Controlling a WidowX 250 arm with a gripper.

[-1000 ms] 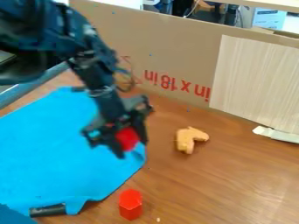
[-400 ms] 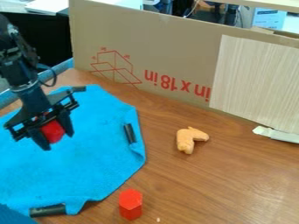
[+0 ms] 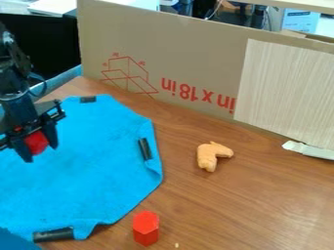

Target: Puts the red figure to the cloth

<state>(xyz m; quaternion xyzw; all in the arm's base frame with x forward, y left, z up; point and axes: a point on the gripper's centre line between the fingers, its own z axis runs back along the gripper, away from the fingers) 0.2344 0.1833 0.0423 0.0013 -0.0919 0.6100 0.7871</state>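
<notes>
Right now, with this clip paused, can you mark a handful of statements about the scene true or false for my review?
1. The end effector has the red figure between its fingers. True.
2. The orange piece touches the cloth. False: the orange piece lies on the table, apart from the cloth.
3. A red hexagonal block stands upright on the table. True.
4. The cloth is green. False: it is blue.
</notes>
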